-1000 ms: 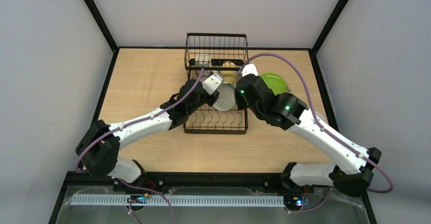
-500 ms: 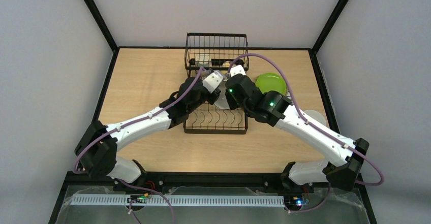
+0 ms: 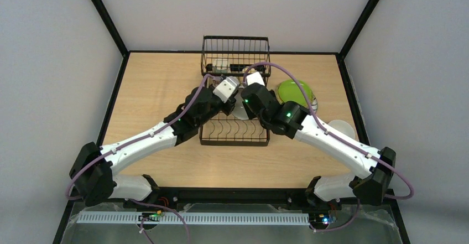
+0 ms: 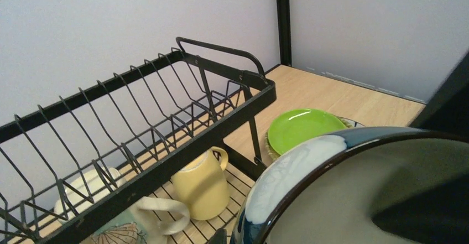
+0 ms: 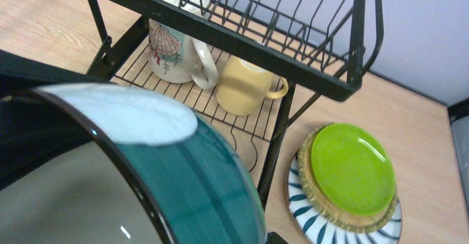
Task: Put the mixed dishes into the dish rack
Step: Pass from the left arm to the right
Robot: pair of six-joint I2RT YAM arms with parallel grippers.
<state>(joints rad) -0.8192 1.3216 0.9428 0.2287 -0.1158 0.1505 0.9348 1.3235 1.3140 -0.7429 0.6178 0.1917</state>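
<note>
The left claw [image 3: 234,103] is clamped on the blue-patterned bowl [image 4: 293,169], holding it above the dish rack [image 4: 166,166]. The right claw [image 3: 244,103] is close against the same bowl; its grip cannot be told. Farther back, a yellow mug [image 4: 202,186] and a printed mug [image 5: 171,53] sit under the raised basket. Right of the rack, the green plate [image 4: 304,128] tops a stack.

yellow mug [image 4: 202,186], printed mug [image 5: 168,53]: in rack [image 3: 234,135] under basket | lime plate [image 5: 352,166]: stacked beside rack | teal bowl [image 5: 215,166]: aloft

No legible text or labels anywhere.
</note>
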